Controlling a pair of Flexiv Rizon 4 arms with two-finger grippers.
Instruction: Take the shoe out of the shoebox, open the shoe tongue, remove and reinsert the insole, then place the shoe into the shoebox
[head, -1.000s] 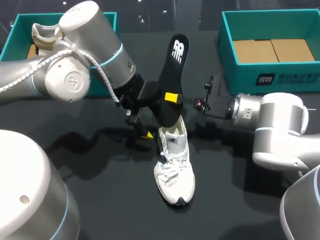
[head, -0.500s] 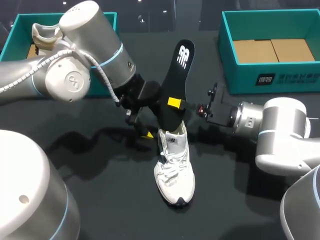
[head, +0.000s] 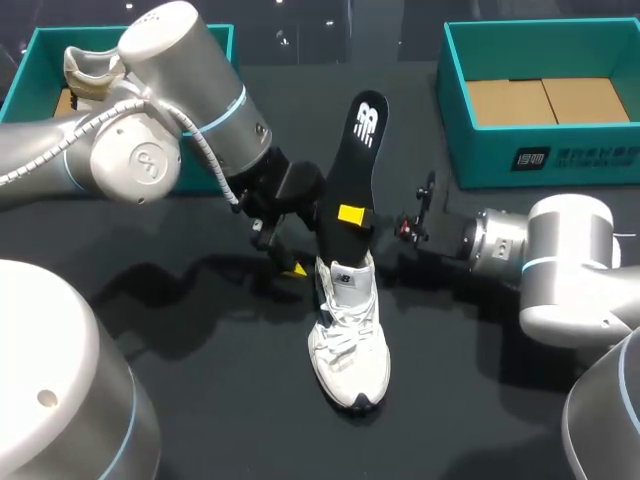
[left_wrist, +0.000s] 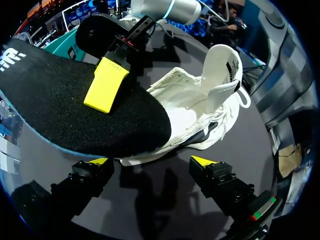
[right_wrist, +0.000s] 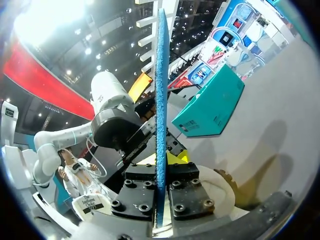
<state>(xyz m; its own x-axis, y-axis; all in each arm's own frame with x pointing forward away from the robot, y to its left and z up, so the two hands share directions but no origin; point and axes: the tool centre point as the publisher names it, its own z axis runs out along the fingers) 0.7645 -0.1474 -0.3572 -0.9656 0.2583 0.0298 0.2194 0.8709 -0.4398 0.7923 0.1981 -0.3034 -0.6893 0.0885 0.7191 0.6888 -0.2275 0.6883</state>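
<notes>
Looking down on a dark bench (head: 200, 400) with a white lace-up shoe (head: 350, 335) near the middle, sole down, toe toward the robot, heel away.

Rising from the heel end of that shoe: a black insole (head: 358, 160), nearly upright and leaning a little to the right, with a white logo at its upper end. Lower end at the shoe's mouth (cannot tell whether it is tucked inside).

Pinched partway up by the right tool (head: 350, 215), which reaches in from the right side and is closed on the insole from both faces, one yellow tip flat against the black fabric. Seen edge-on in the right wrist view as a thin blue strip (right_wrist: 161, 100) clamped between the tool's two dark fingers (right_wrist: 140, 192).

Reaching in from the left: the left tool (head: 290, 252), low over the bench just beside the shoe's heel, spread wide and gripping nothing. In its own wrist view, yellow tips well apart (left_wrist: 150, 161), with the shoe (left_wrist: 210, 95) and the broad black insole (left_wrist: 75, 115) just ahead of them, neither touched.

At the far right of the bench, an open teal shoebox (head: 480, 160) with a brown cardboard floor. At the far left, a second teal box (head: 25, 70) holding another pale shoe (head: 90, 72), partly hidden behind the left arm.
</notes>
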